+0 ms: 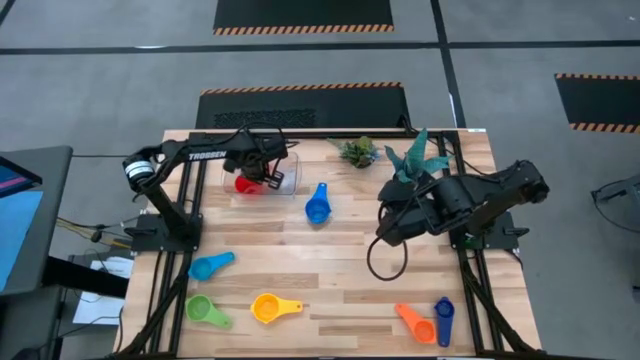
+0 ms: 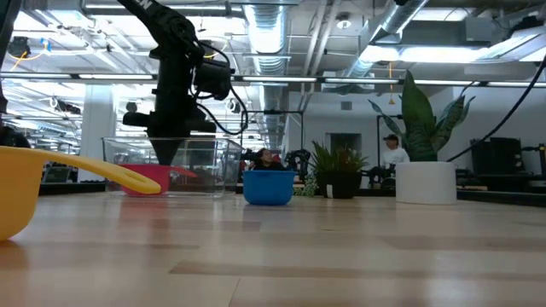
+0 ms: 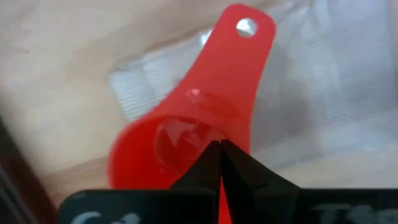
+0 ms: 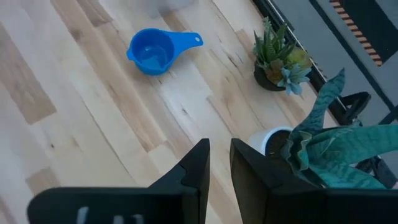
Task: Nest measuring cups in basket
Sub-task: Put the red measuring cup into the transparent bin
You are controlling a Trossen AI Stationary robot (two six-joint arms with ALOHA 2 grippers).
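The red measuring cup [image 3: 186, 143] is inside the clear basket [image 1: 288, 182] at the table's far left. My left gripper [image 3: 221, 144] points straight down into the basket, shut, with its tips over the spot where the cup's bowl meets its handle. The blue cup [image 1: 317, 208] stands on the table right of the basket. Light blue [image 1: 210, 265], green [image 1: 205, 311], yellow [image 1: 270, 308], orange [image 1: 413, 322] and dark blue [image 1: 443, 320] cups lie along the near side. My right gripper [image 4: 219, 146] hangs nearly shut high over the right half, holding nothing. My left gripper's shut fingertips [image 3: 211, 155] come from above onto the red cup's rim beside the handle root [image 3: 233, 134]. I cannot tell whether they touch it, or whether the cup is clear of the basket floor [image 2: 149, 179].
A white pot with a tall plant [image 1: 415, 160] and a small succulent [image 1: 358, 151] stand at the far edge right of the basket. The yellow cup [image 2: 17, 192] looms close in the low view. Bare wood lies in the table's middle.
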